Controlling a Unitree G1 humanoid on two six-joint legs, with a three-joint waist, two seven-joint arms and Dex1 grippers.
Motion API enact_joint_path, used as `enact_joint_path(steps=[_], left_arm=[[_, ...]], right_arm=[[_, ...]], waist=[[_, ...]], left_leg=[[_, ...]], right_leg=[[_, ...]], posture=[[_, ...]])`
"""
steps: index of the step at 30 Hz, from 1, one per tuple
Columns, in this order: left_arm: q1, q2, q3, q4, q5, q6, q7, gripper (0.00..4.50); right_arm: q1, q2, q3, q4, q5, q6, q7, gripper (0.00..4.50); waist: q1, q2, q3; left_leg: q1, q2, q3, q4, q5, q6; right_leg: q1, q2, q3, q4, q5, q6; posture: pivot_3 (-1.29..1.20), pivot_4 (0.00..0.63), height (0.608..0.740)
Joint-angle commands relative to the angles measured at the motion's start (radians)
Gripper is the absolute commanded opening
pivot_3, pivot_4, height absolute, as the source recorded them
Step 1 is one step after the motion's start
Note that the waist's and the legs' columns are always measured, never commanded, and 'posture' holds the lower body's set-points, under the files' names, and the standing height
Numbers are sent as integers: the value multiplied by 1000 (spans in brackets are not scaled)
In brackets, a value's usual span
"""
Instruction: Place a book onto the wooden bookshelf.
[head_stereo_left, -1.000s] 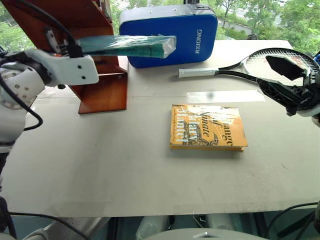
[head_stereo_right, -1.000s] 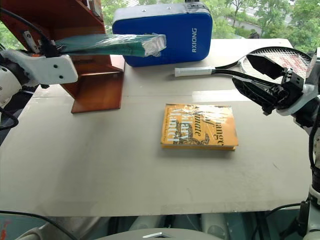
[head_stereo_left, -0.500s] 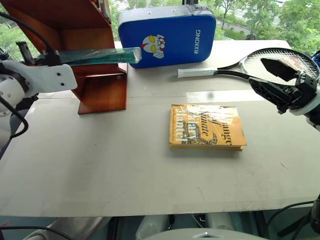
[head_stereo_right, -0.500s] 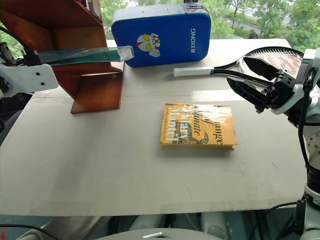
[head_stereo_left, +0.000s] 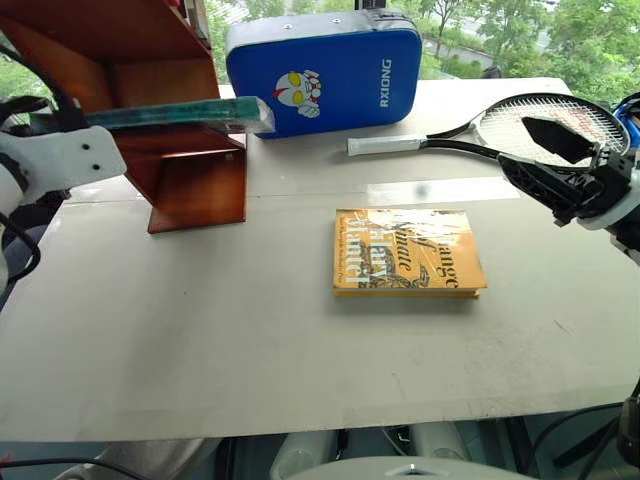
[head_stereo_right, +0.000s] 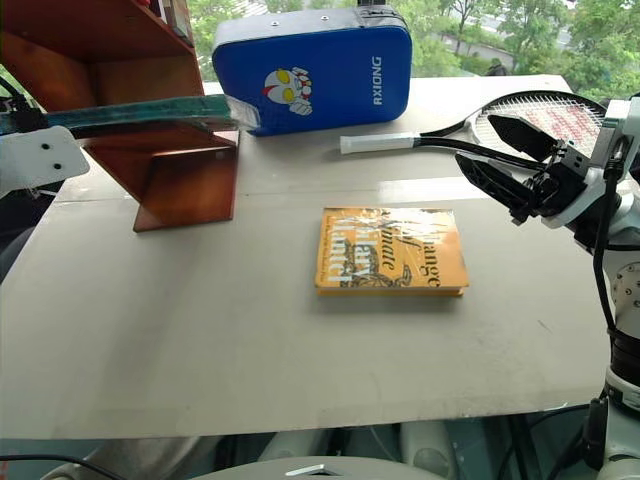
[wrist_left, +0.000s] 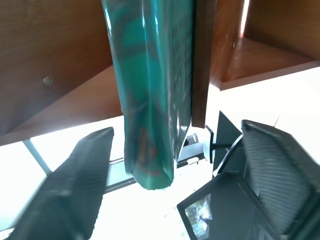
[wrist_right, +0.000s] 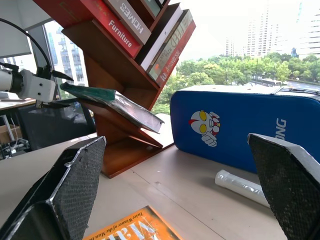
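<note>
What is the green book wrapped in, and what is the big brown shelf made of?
The book looks wrapped in clear, shiny plastic: it glints, and a loose crinkly flap sticks out at its end. Under that, probably a paper or card cover. The shelf looks like reddish-brown wood with a smooth, slightly glossy finish; faint grain shows on its boards, though it could be veneer.

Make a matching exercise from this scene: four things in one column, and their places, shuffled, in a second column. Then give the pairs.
Things:
1. teal-green book
2. yellow-orange book
3. blue padded case
4. racket

Places:
A. standing at the table's far edge, cartoon face toward the robot
B. lying on a board of the wooden bookshelf
C. flat on the table's middle
D. lying on the table's far right, grip pointing at the case

Pairs: 1-B, 2-C, 3-A, 4-D
</note>
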Motion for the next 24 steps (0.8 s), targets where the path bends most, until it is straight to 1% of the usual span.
enact_joint_path(steps=[1,2,3,5,7,9,10,13,15,16,17,19,22,24], left_arm=[[-15,-20,85,-34,-19,34,17,4411],[-43,-64,102,-38,-66,57,26,4411],[-53,-85,117,-24,-96,24,42,4411],[-53,-120,140,11,-165,-117,54,4411],[-61,-229,193,1,-314,-217,51,4411],[-21,-285,211,-27,-383,-303,30,4411],[-3,-331,211,-71,-468,-304,-9,4411],[59,-438,211,-176,-654,-233,-69,4411],[108,-503,203,-242,-756,-140,-69,4411],[131,-539,193,-287,-831,-74,-63,4411],[153,-565,181,-330,-895,-11,-56,4411],[211,-580,145,-415,-1003,122,-62,4411],[308,-635,46,-504,-1058,241,-12,4411],[382,-676,-25,-505,-1005,231,21,4411]], right_arm=[[-5,-4,-28,-9,3,-22,10,4500],[-4,-4,-29,-8,2,-22,10,4500],[-1,-3,-29,-7,0,-23,12,4500],[4,-2,-26,-7,-3,-23,19,4500],[17,-4,-22,-9,-7,-26,34,4500],[31,-6,-19,-10,-12,-27,45,4500],[41,-10,-18,-9,-17,-28,53,4500],[98,-24,-15,-2,-60,-51,94,4500],[156,-36,-9,-4,-99,-77,134,4500],[186,-34,-9,-7,-115,-90,140,4500],[211,-26,-13,-7,-122,-98,135,4500],[263,-6,-20,-10,-129,-104,122,4500],[410,-2,32,11,-278,-208,140,4500],[501,15,58,43,-362,-288,138,4500]], waist=[[0,0,0],[1,1,0],[2,1,0],[2,1,0],[3,2,-1],[2,2,-1],[2,2,-1],[2,1,-1],[3,1,-1],[4,1,-2],[4,1,-2],[4,1,-2],[9,1,-4],[15,2,-4]], left_leg=[[0,0,0,0,0,0],[0,0,0,0,0,0],[0,0,0,1,0,0],[0,0,-1,1,0,0],[0,0,0,2,0,0],[-1,0,0,6,0,0],[-1,0,0,7,0,0],[-2,0,0,10,0,0],[-2,0,0,10,0,0],[-2,0,0,10,0,0],[-1,0,0,10,0,0],[-1,0,0,11,0,0],[2,0,0,11,0,0],[3,0,0,11,0,0]], right_leg=[[0,0,0,0,0,0],[0,0,0,0,0,0],[0,0,0,0,0,0],[0,0,-1,1,0,0],[0,0,-1,1,0,0],[1,-1,-1,1,0,0],[1,-1,-1,2,0,0],[2,-1,-1,2,0,0],[2,-1,-1,2,0,0],[3,-1,-1,3,0,0],[3,-1,-1,3,0,0],[3,-1,-1,5,0,0],[5,0,0,6,1,-1],[5,0,0,7,1,-1]], posture=[[0,150,740],[0,150,740],[0,150,740],[0,150,740],[0,150,740],[0,150,740],[0,150,740],[0,150,740],[0,150,740],[0,150,740],[0,150,740],[0,150,740],[0,150,740],[0,150,740]])
